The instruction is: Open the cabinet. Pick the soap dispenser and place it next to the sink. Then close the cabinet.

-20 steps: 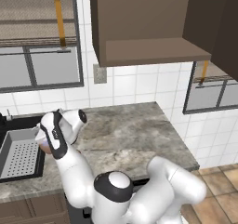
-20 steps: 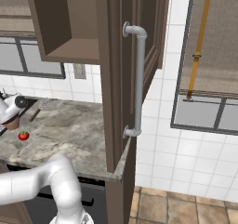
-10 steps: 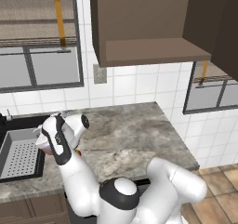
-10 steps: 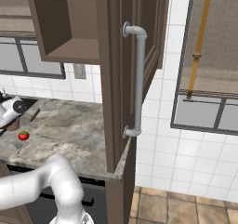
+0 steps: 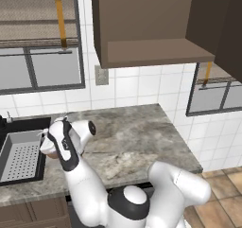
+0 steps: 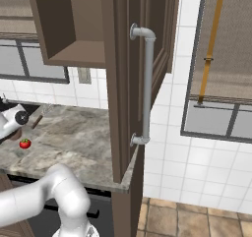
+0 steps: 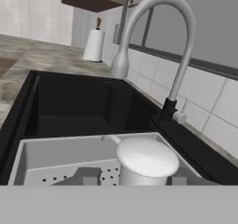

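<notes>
1. White wall tiles and grey-framed windows back a mottled grey stone bench (image 5: 137, 137).
2. Above the bench the cabinet (image 5: 156, 33) hangs on the wall with its inside bare; in the right base view its dark door (image 6: 125, 78) stands swung out towards the camera, with the long silver bar handle (image 6: 146, 86) on its face.
3. At the left end of the bench lies the sink (image 5: 9, 127), black-rimmed, with a grey perforated insert (image 5: 21, 156) inside it.
4. The arm reaches left, and its hand (image 5: 59, 139) hangs just over the right rim of the sink.
5. In the hand view the white pump top of the soap dispenser (image 7: 146, 160) sits directly in front of the camera, low in the picture, with the grey insert behind it.
6. The pincer fingertips are not visible there, so I cannot tell whether they pinch the bottle or stand spread.
7. A curved grey faucet (image 7: 153, 42) rises behind the basin, with a paper towel roll (image 7: 94, 44) farther along the wall.
8. A small red tomato (image 6: 25, 143) lies on the bench near the hand.
</notes>
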Robot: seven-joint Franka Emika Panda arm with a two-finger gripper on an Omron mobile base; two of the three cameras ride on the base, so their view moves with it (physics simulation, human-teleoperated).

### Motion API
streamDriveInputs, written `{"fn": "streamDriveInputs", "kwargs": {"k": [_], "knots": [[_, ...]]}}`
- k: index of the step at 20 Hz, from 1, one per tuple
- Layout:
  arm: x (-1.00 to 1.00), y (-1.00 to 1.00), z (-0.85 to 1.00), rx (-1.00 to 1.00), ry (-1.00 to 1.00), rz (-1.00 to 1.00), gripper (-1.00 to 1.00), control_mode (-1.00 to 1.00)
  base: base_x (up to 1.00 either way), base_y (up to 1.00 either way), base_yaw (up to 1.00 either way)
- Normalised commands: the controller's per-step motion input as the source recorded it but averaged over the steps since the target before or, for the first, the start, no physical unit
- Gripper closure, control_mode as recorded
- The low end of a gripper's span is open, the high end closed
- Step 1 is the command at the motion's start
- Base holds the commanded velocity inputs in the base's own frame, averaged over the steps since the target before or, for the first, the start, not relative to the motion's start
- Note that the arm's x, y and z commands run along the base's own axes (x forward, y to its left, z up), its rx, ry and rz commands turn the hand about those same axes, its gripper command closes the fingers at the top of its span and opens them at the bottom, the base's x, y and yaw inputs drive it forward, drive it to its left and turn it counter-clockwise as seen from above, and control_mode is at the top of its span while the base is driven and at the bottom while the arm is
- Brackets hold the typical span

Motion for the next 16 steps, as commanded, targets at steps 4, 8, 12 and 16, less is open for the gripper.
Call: {"fn": "streamDriveInputs", "kwargs": {"k": [4, 8, 12, 16], "knots": [[0.0, -0.39, -0.4, 0.0, 0.0, 0.0, 1.0, -1.0, 0.0, 0.0, 0.0], [0.0, -0.32, -0.41, 0.0, 0.0, 0.0, 1.0, -1.0, 0.0, 0.0, 0.0], [0.0, -0.25, -0.46, 0.0, 0.0, 0.0, 1.0, -1.0, 0.0, 0.0, 0.0], [0.0, -0.25, -0.49, 0.0, 0.0, 0.0, 1.0, -1.0, 0.0, 0.0, 0.0]]}}
